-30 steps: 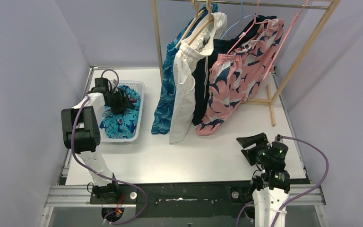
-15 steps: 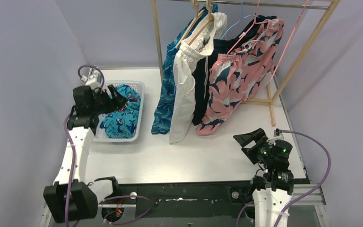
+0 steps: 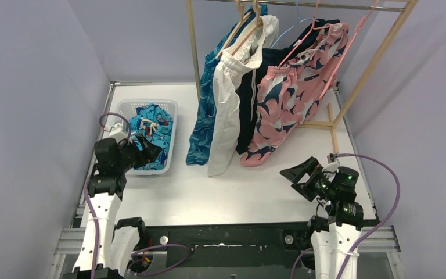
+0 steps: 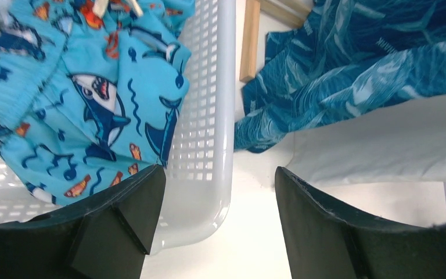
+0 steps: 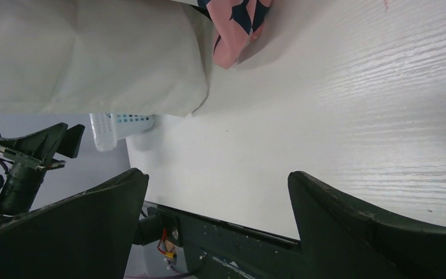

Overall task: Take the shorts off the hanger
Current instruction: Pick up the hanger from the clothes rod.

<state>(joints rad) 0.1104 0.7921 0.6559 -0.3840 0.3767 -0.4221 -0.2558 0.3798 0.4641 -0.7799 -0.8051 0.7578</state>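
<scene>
Several pairs of shorts hang on hangers point(image 3: 247, 26) from the wooden rack point(image 3: 373, 63): blue leaf-pattern point(image 3: 204, 119), white drawstring point(image 3: 227, 113), plain navy point(image 3: 248, 102) and pink-and-navy floral point(image 3: 295, 96). A teal cartoon-print pair point(image 3: 151, 132) lies in the white basket point(image 3: 171, 106). My left gripper point(image 3: 150, 152) hovers open and empty at the basket's near right corner point(image 4: 223, 87), with the teal shorts point(image 4: 93, 104) just beyond it. At the near right my right gripper point(image 3: 295, 173) stands wide open over bare table, pointing left toward the hems of the white shorts point(image 5: 81, 58) and the floral shorts point(image 5: 238, 23).
The rack's wooden foot point(image 3: 332, 131) lies on the table at the right. Grey walls close in on the left, back and right. The hanging shorts' hems rest on the white table point(image 3: 255, 186) mid-way across. The black mounting rail point(image 3: 226, 237) runs along the near edge.
My left gripper has pulled back from over the basket toward the near edge, leaving the teal shorts inside. My right gripper's jaws have spread wider and swung slightly left.
</scene>
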